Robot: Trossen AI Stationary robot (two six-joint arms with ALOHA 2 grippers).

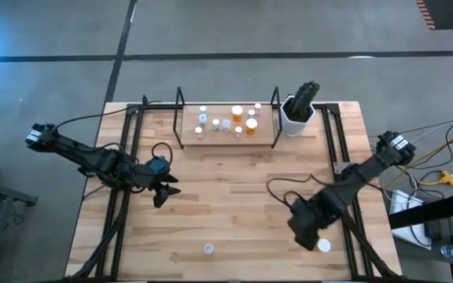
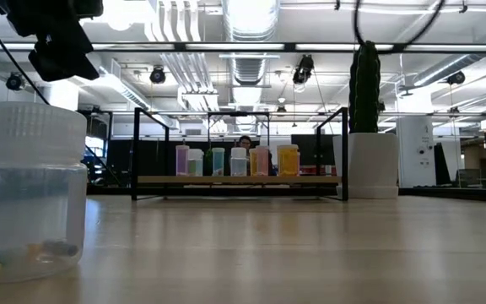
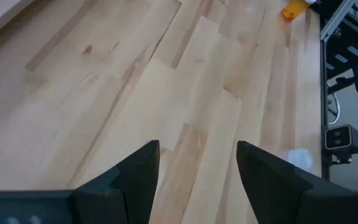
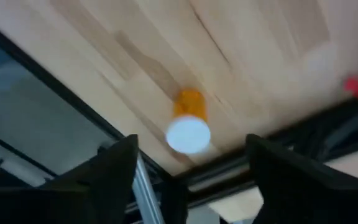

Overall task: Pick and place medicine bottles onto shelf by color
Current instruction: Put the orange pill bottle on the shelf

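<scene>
The shelf (image 1: 226, 126) stands at the table's far side with several white-capped medicine bottles (image 1: 237, 114) on its board; the low view shows the row (image 2: 236, 160). An orange bottle with a white cap (image 1: 323, 246) stands by the near right corner. My right gripper (image 1: 307, 233) hovers open just beside and above it, and in the right wrist view the bottle (image 4: 188, 124) lies between and beyond the fingers (image 4: 191, 155). A clear bottle (image 1: 208, 249) stands near the near edge, large in the low view (image 2: 28, 198). My left gripper (image 1: 163, 192) is open over bare wood (image 3: 197, 155).
A white pot with a cactus (image 1: 299, 110) stands right of the shelf. Black frame rails (image 1: 338, 149) run along both table sides, and cables (image 1: 285, 189) trail over the wood behind the right arm. The table's middle (image 1: 234, 189) is bare wood.
</scene>
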